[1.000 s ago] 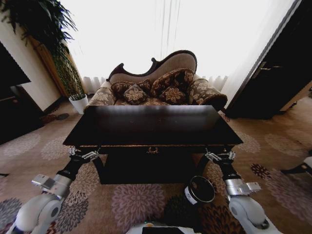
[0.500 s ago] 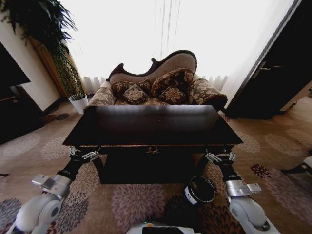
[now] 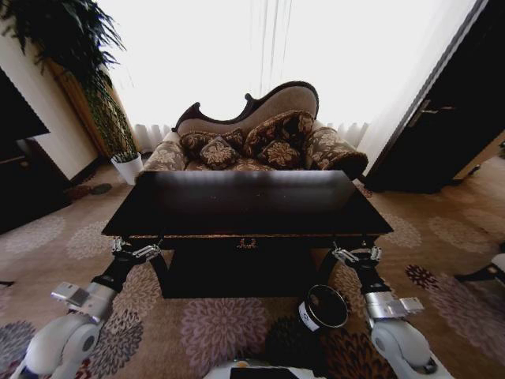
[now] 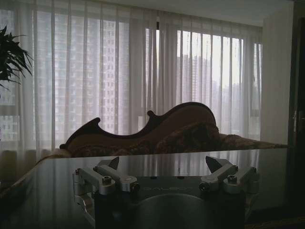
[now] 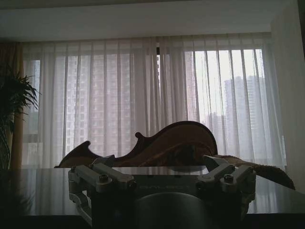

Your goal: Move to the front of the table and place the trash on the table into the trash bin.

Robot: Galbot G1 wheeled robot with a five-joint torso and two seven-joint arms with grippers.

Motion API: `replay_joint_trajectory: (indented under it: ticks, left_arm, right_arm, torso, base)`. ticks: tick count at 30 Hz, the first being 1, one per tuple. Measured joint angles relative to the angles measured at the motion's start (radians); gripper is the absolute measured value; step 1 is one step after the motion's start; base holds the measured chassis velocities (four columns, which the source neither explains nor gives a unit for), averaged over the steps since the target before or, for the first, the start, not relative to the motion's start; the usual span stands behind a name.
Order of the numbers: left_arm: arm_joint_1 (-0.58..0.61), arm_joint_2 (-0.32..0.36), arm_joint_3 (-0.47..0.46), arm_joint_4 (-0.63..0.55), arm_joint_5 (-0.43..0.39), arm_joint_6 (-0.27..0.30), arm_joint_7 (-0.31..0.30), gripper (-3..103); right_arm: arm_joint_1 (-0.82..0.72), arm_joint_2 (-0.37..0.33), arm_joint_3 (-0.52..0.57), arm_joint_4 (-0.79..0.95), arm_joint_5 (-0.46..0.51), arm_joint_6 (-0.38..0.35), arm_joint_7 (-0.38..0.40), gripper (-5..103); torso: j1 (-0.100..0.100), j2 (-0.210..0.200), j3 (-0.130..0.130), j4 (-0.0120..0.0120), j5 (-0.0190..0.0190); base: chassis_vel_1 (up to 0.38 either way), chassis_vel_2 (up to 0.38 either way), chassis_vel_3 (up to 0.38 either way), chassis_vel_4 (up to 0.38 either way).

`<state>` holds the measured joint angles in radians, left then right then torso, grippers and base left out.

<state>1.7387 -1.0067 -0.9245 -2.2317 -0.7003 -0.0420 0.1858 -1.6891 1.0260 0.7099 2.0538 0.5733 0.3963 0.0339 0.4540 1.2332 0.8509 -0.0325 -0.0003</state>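
Carpet lies bare beside table; left claw, right claw gape below its front edge

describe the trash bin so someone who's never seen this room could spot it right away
Start at the large glossy black wooden table before the sofa. On the patterned carpet by its front right leg stands the small dark cylindrical trash bin, the only floor item with a shiny rim and white label.

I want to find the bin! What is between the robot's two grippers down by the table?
In the head view, between the left gripper and right gripper lies the table's dark front rail. The trash bin stands nearer, beside the right arm.
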Motion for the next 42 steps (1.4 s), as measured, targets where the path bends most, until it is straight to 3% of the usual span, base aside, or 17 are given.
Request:
replay_joint_trajectory:
  ticks: [42]
  left_arm:
    - [0.0, 0.0, 0.0, 0.0, 0.0, 0.0, 0.0, 100]
  right_arm:
    - [0.0, 0.0, 0.0, 0.0, 0.0, 0.001, 0.0, 100]
  torso:
    - [0.0, 0.0, 0.0, 0.0, 0.0]
  base:
    - [0.099, -0.097, -0.1, 0.098]
